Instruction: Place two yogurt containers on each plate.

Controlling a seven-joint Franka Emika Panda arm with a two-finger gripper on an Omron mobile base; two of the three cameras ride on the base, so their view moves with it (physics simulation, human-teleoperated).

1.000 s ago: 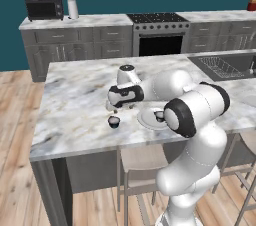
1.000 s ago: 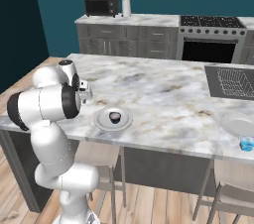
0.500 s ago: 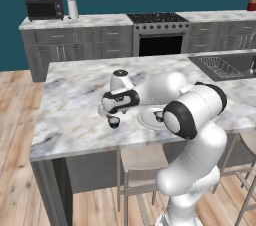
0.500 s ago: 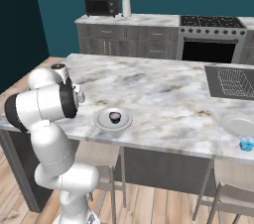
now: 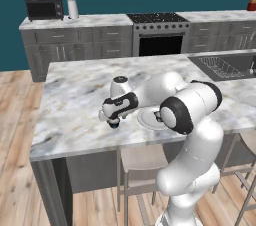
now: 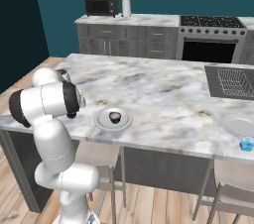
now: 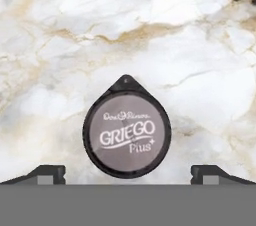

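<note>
The veined white marble island counter (image 5: 75, 100) stood before a teal wall, grey cabinets, a black microwave (image 5: 44, 7) and a steel oven (image 5: 159, 40). My claw (image 7: 128, 172) hung open over a dark round yogurt cup with a pale grey lid (image 7: 127, 133), one fingertip (image 7: 42, 174) to each side, touching nothing. It stood just beside the round white-grey plate (image 6: 101, 120) bearing another dark cup (image 6: 115, 116).
</note>
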